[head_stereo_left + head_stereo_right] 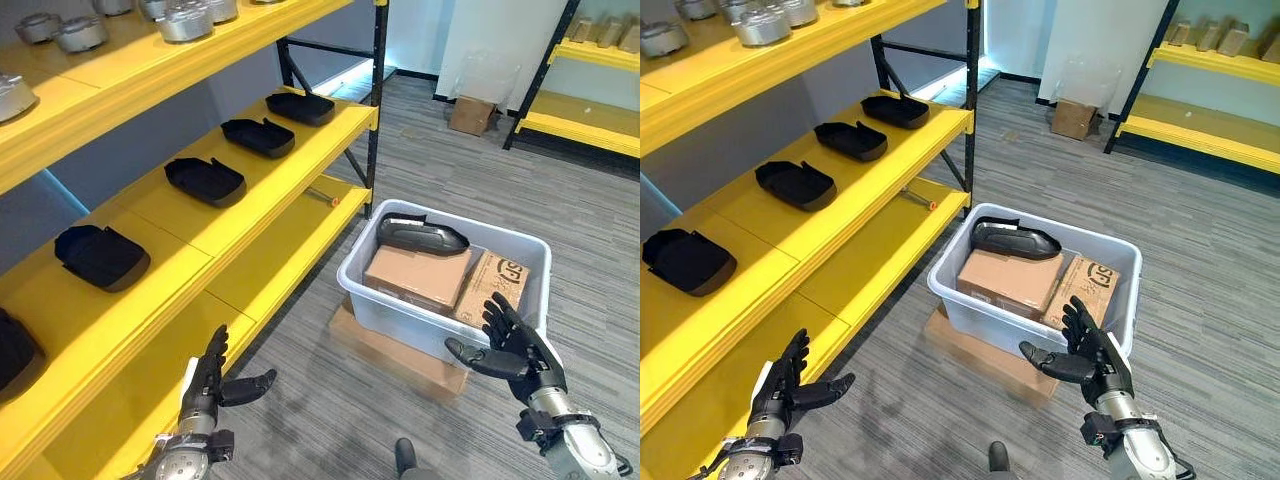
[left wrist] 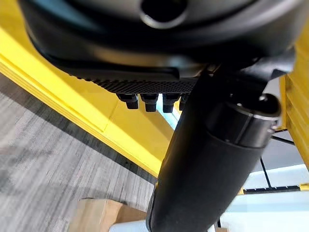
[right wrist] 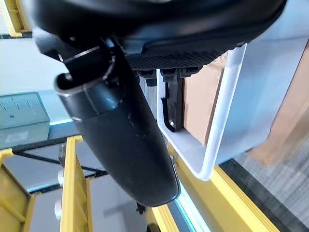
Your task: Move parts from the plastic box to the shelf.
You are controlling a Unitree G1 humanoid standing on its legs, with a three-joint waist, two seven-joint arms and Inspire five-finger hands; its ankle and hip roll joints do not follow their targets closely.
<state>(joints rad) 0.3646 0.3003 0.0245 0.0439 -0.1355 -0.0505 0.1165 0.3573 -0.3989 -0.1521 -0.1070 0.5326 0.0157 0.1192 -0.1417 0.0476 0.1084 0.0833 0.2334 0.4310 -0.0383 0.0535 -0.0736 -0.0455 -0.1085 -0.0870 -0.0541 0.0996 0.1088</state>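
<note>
Both hands empty, fingers straight; black part (image 1: 421, 234) in plastic box (image 1: 400, 316) beyond right hand (image 1: 517, 349).

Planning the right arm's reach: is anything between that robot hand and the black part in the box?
Only the white plastic box's near rim. The open right robot hand hovers beside it; the black moulded part lies uncovered atop brown cardboard cartons.

Grey wood-grain floor (image 1: 450, 160) runs across the room. A yellow rack (image 1: 300, 215) with dark posts stands along a grey-blue wall (image 1: 150, 125). Across the floor from the rack stands a second yellow rack (image 1: 590, 90), against a white wall (image 1: 490, 35). A small cardboard carton (image 1: 471, 115) sits on the floor beside that second rack. Pale light falls on the floor past the first rack's far post.
</note>
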